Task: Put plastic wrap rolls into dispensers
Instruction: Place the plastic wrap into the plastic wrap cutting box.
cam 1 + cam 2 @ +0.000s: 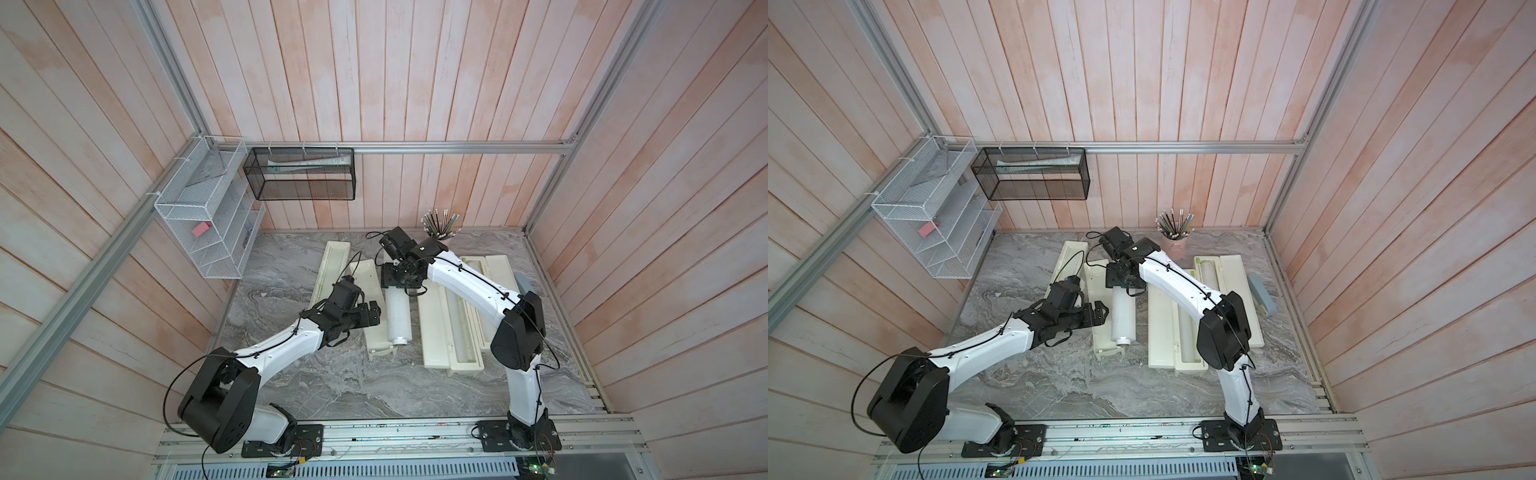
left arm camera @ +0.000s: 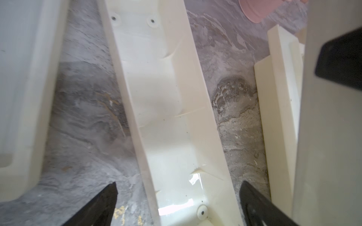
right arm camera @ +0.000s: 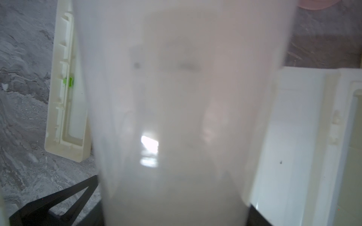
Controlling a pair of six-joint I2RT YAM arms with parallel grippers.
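Right end effector (image 1: 401,277) grips roll (image 1: 398,318) at its far end. Roll's long axis runs parallel to the empty dispenser (image 2: 170,97) just below. Left end effector (image 2: 177,203) released, hovering over same dispenser.

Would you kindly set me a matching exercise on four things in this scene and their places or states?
Things:
1. thick white plastic wrap roll
2. left gripper
3. pink cup of pencils
4. small pink block
States:
A. in the white wire shelf
B. open and empty
C. gripped by the right gripper
D. at the back of the grey marble table
Pairs: 1-C, 2-B, 3-D, 4-A
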